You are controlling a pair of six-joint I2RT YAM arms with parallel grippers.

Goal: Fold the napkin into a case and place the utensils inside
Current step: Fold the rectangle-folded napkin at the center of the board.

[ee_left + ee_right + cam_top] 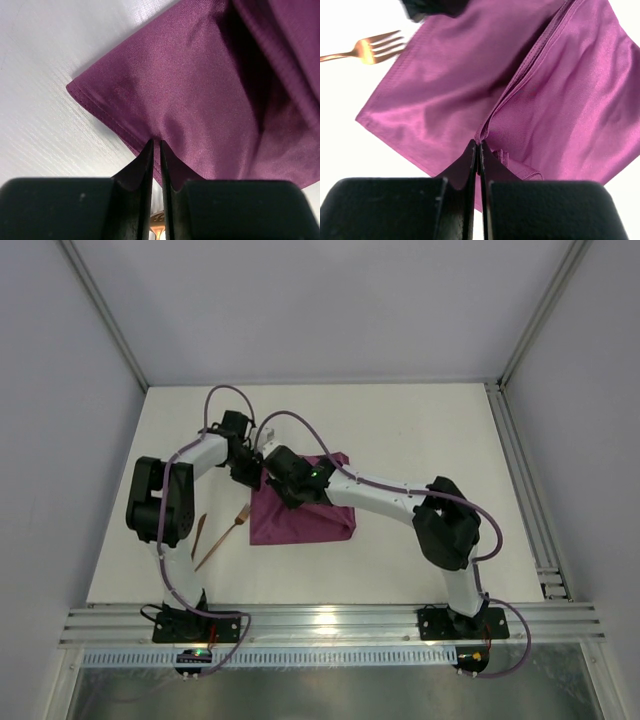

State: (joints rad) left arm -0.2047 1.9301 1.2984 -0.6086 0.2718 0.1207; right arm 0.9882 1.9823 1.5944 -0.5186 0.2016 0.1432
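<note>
Plum-purple cloth napkin (312, 522), soft and unpatterned, lies partly folded near the middle of the white table (420, 430). One layer is turned over the other, so a hemmed fold edge runs across it in the right wrist view. The right gripper (479, 146) sits over the napkin's 11 o'clock part. Its black fingers are pressed together with no gap, and the fold's hem converges into their tips, so it seems to have that layer pinched. The left gripper (155, 144) is at the napkin's 10 o'clock corner. Its jaws are drawn almost together with only a thin slit between them, the tips nip the cloth's edge just beside the corner, and small wrinkles fan out from there. Through that slit a small glint of copper metal shows lower down; what it belongs to cannot be told. Off the napkin at about 8 o'clock lies the slim copper four-tined fork (226, 534), with its tines close to the cloth's edge and pointing toward 1 o'clock. A second thin copper utensil (199, 534) lies just beyond the fork at 9 o'clock, apart from it.
</note>
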